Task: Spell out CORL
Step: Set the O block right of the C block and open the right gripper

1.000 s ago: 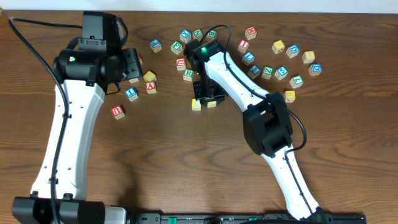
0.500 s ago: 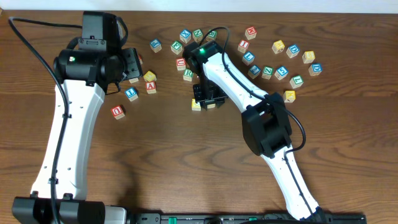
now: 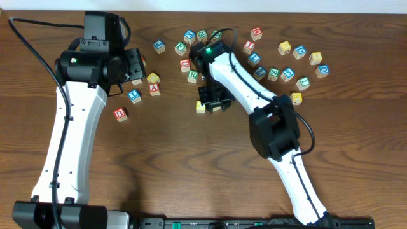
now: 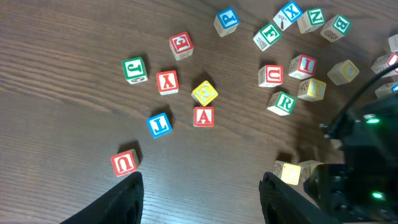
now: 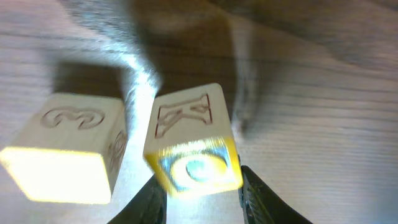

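Right gripper [image 5: 198, 200] barely shifted over the last second, still pinching the blue-ringed yellow block [image 5: 193, 143] just beside its yellow neighbour [image 5: 62, 149] on the surface [image 3: 165, 159]; left gripper [image 4: 200, 196] spread, empty; placement settling, release likely next.

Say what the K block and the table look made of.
The K block looks like pale, matt wood: the letter is cut into its face, and one face is painted yellow. The table shows dark brown wood grain with a low sheen; whether it is solid wood or laminate cannot be told.
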